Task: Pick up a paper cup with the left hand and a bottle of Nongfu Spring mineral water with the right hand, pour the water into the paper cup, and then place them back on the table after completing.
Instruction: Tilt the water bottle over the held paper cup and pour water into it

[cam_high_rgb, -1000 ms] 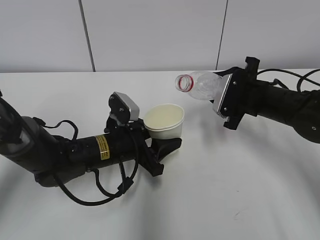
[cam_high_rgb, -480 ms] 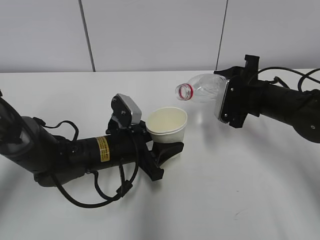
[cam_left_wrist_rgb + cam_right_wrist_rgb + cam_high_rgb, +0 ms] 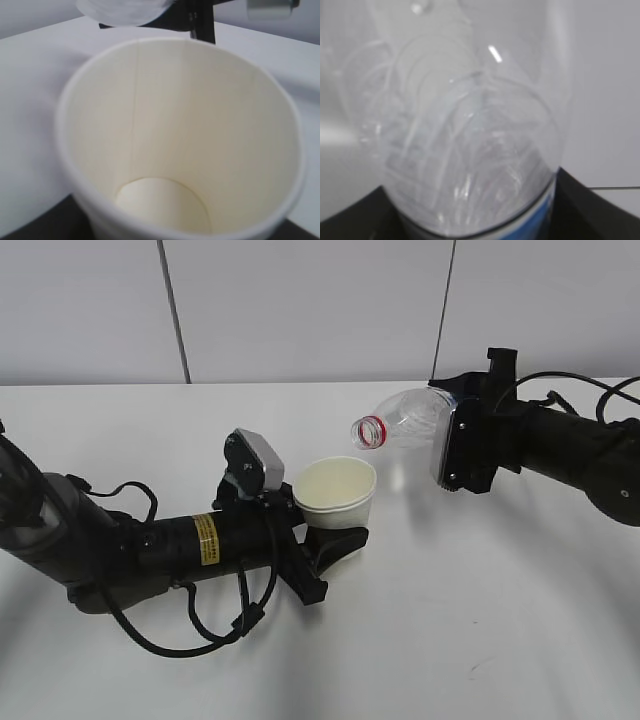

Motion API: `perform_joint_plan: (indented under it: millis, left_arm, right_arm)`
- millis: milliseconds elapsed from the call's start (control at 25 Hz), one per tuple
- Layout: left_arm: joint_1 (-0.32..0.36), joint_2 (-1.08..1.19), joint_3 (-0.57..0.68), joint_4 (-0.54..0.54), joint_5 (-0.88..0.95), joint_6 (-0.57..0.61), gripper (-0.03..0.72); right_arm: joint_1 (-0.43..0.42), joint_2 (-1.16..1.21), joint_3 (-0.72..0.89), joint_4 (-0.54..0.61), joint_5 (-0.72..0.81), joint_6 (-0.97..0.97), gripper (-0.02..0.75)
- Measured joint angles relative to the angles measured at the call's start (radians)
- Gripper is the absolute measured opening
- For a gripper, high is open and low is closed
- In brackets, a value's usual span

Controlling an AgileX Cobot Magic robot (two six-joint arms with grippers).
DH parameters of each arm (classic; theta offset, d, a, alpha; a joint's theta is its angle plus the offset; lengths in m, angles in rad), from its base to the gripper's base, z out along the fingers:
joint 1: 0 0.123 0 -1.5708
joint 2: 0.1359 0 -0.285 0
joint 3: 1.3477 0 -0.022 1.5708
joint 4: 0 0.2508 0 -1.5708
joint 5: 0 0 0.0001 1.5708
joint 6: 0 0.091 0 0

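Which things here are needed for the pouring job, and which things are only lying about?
Needed for the job:
- paper cup, held by the left tool
- bottle, tipped toward the cup, held by the right tool
- table

Only lying about:
- nothing else visible on the table

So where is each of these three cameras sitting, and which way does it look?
Exterior view: in front of the table, slanting down; shows both arms, paper cup and bottle.
Left wrist view: on the left arm, looking into the empty cup.
Right wrist view: on the right arm, looking along the clear bottle.
Shared: cup and bottle each appear in the exterior view too.
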Motion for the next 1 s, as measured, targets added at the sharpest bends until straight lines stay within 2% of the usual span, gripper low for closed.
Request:
perform_joint_plan:
  millis: [240,1000]
  left_arm:
    - [0.000,0.000,0.000,0.000,0.018,0.000,0.383]
    - [0.000,0.000,0.000,0.000,0.021,0.000,0.383]
  right_arm:
    - [0.000,0.000,0.000,0.009,-0.052,-0.033,0.432]
    - [0.000,0.000,0.000,0.026,-0.062,-0.171,0.432]
